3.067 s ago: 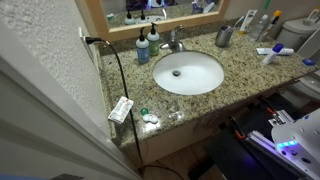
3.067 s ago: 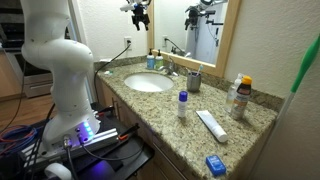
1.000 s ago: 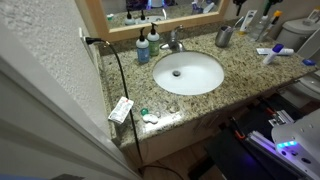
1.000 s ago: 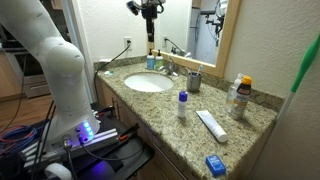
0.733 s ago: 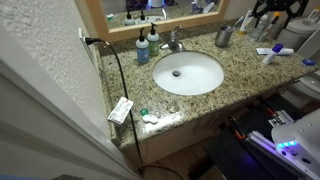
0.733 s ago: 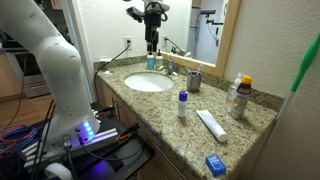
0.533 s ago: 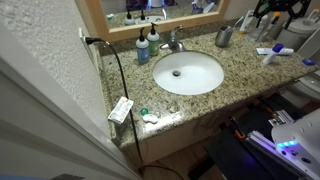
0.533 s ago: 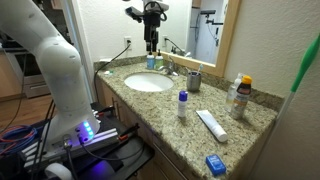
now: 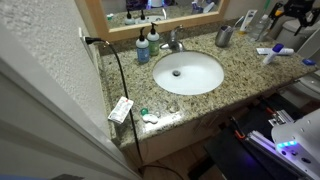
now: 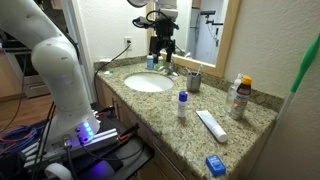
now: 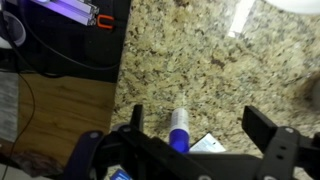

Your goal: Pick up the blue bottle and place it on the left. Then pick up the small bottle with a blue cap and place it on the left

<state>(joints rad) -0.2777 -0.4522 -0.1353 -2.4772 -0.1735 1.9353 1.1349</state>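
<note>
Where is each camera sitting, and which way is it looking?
An exterior view: high up by a wall, looking down on the sink and counter; the robot's base shows bottom right, its gripper top right.
An exterior view: near the counter's end, looking along it toward the mirror; the white arm fills the left.
Wrist view: looks straight down at the counter; both open fingers show, with the small bottle with a blue cap below.
Shared: both exterior views show the sink.
</note>
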